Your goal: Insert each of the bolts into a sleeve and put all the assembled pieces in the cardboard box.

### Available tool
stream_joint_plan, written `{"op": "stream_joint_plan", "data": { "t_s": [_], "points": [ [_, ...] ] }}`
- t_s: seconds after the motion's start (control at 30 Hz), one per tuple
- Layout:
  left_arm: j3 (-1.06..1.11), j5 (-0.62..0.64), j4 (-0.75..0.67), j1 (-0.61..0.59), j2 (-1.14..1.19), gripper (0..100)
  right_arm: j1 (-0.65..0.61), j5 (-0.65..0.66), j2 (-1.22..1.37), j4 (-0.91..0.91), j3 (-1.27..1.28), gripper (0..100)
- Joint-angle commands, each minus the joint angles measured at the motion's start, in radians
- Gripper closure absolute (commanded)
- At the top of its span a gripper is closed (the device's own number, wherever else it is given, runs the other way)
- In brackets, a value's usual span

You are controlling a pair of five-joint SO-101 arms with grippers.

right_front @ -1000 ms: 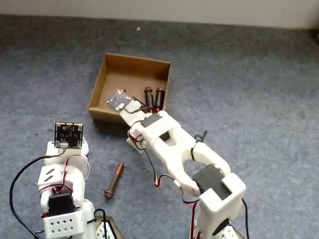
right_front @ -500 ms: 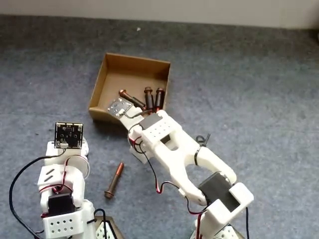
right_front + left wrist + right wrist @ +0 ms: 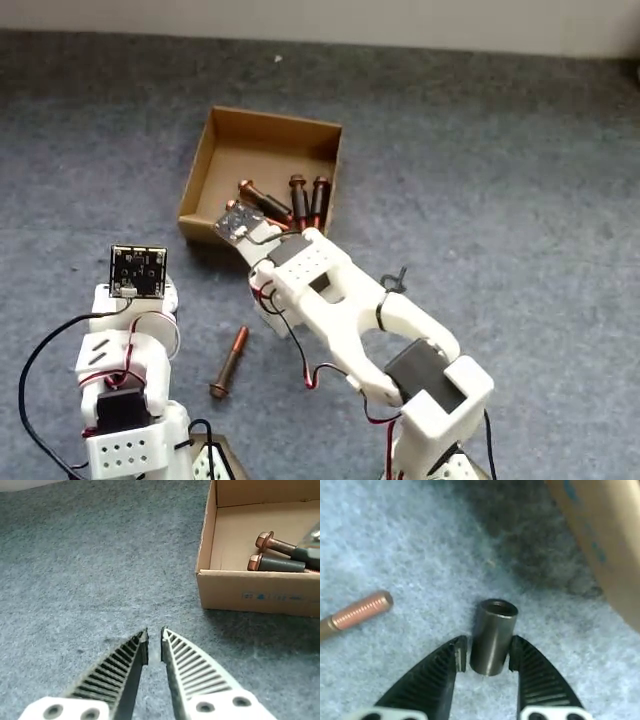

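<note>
The cardboard box (image 3: 262, 117) holds four bolts in dark sleeves (image 3: 297, 197), two of them plain in the left wrist view (image 3: 280, 562). A loose copper bolt (image 3: 229, 362) lies on the carpet between the arms, and its threaded end (image 3: 357, 612) is near my right gripper. An empty dark sleeve (image 3: 492, 637) stands upright on the carpet just outside the box wall (image 3: 605, 540). My right gripper (image 3: 486, 652) is open, one finger on each side of that sleeve. My left gripper (image 3: 154, 635) hovers over bare carpet short of the box (image 3: 250, 587), shut and holding nothing.
Grey carpet covers the whole floor. My right arm (image 3: 310, 275) stretches from the near right up to the box's front edge. My left arm (image 3: 130, 350) sits at the near left. Open carpet lies to the right of the box.
My right arm drew back a little over the carpet in front of the box, uncovering more of the sleeved bolts already lying in the box. The left arm has not moved.
</note>
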Motion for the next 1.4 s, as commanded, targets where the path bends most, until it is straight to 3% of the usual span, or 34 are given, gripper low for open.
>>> {"op": "stream_joint_plan", "data": {
  "t_s": [0.0, 0.37, 0.5, 0.7, 0.9, 1.07, 1.23, 1.37],
  "points": [
    [0.019, -0.009, 0.002, -0.002, -0.004, 93, -0.005, -0.009, 0.012, -0.067, -0.015, 90.1],
    [0.019, -0.009, 0.002, -0.002, -0.004, 93, -0.004, -0.008, -0.013, -0.059, -0.013, 99.5],
    [0.019, -0.009, 0.002, -0.002, -0.004, 93, 0.016, -0.014, -0.180, 0.031, -0.008, 99.3],
    [0.019, -0.009, 0.002, -0.002, -0.001, 93, 0.093, -0.023, -0.484, 0.025, 0.099, 99.3],
    [0.019, -0.009, 0.002, -0.002, -0.001, 93, 0.183, -0.250, -0.662, -0.084, 0.306, 99.3],
    [0.019, -0.014, 0.002, -0.002, -0.001, 93, 0.349, -0.394, -0.753, -0.202, 0.418, 99.3],
    [0.013, -0.100, 0.009, 0.015, 0.004, 93, 0.503, -0.534, -0.806, -0.306, 0.481, 99.3],
    [-0.051, -0.158, 0.118, 0.087, 0.005, 93, 0.610, -0.575, -0.820, -0.406, 0.526, 99.3]
  ]
}}
